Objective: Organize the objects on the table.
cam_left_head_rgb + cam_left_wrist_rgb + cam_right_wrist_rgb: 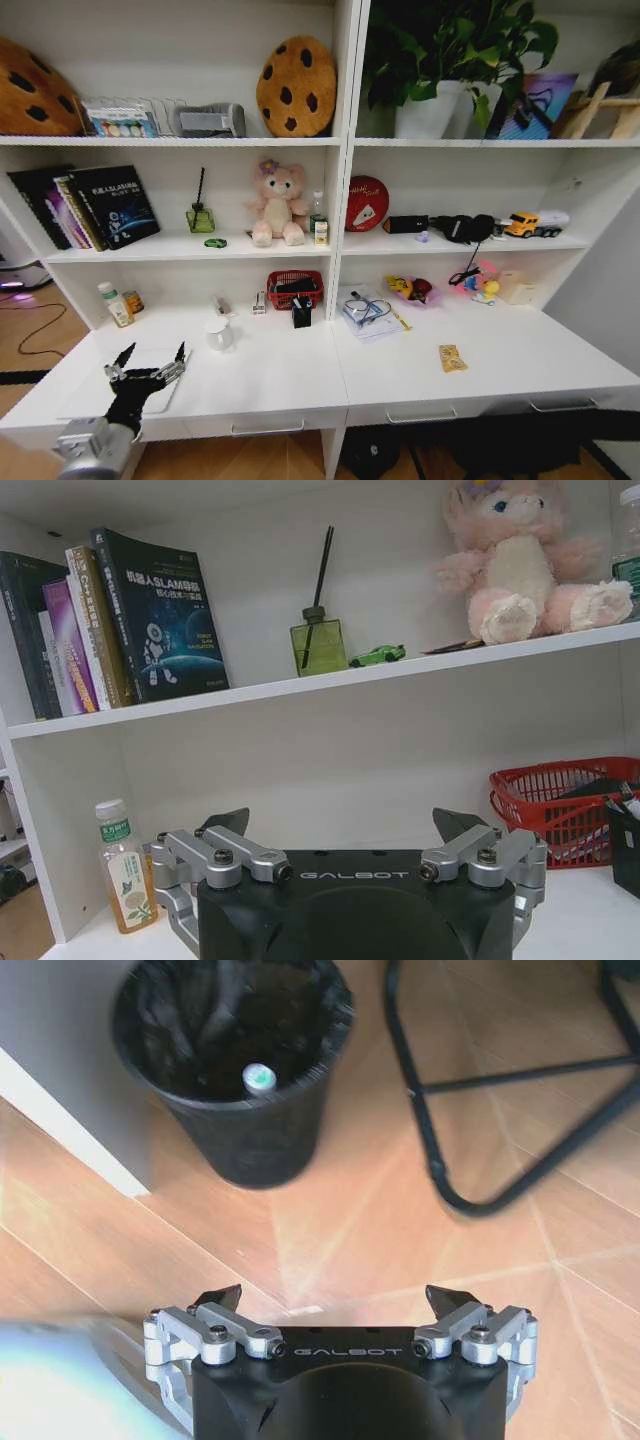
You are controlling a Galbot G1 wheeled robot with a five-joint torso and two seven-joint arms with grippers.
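My left gripper (150, 356) hangs open and empty over the near left end of the white table (280, 375), just above a slim silver laptop (95, 392) lying flat there. Seen from the left wrist, the same gripper (343, 825) faces the shelving with nothing between its fingers. A small yellow packet (452, 357) lies on the right half of the table. A small green item (215, 243) (377, 656) rests on the lower shelf beside a reed diffuser (318, 645). My right gripper (337, 1300) is open and empty, low over the wooden floor.
On the table are a white mug (218, 333), a red mesh basket (294, 288) (565, 805), a black pen holder (301, 312), papers (365, 315) and a tea bottle (117, 303) (122, 865). A black bin (235, 1070) and chair legs (470, 1090) stand below the right gripper.
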